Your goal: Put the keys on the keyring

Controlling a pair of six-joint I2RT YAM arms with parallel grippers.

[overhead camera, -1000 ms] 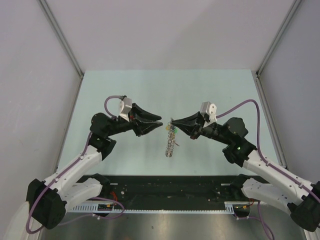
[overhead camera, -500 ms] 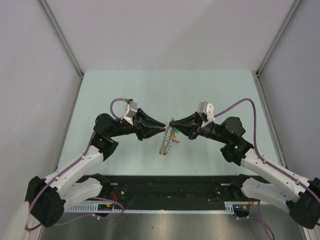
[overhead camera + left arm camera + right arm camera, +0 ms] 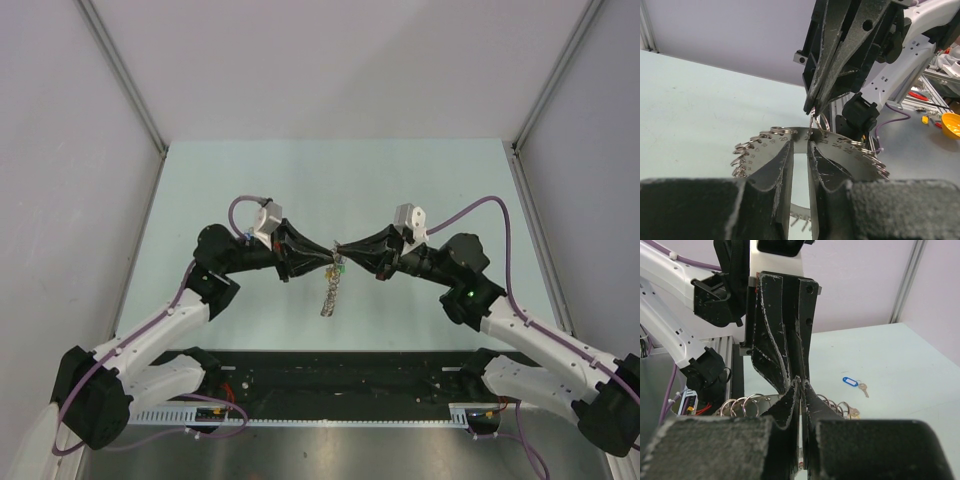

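The keyring [image 3: 328, 290] hangs in mid-air between my two arms, tilted, a grey numbered plate fringed with small split rings and tagged keys. My right gripper [image 3: 341, 249] is shut on one small split ring at its top; the left wrist view shows this pinch [image 3: 813, 109]. My left gripper [image 3: 329, 254] meets it tip to tip, its jaws a narrow gap apart in front of the keyring's rim [image 3: 765, 145]. A small silver key with a blue tag [image 3: 851, 381] lies on the table. I cannot make out the yellow-orange tagged key.
The pale green table [image 3: 250, 180] is walled by grey panels with metal posts at the back corners. A black rail with cables [image 3: 330, 380] runs along the near edge between the arm bases.
My left gripper has moved right to meet the right gripper's tips, and its jaws have narrowed. The keyring has swung left and hangs slightly lower under them.
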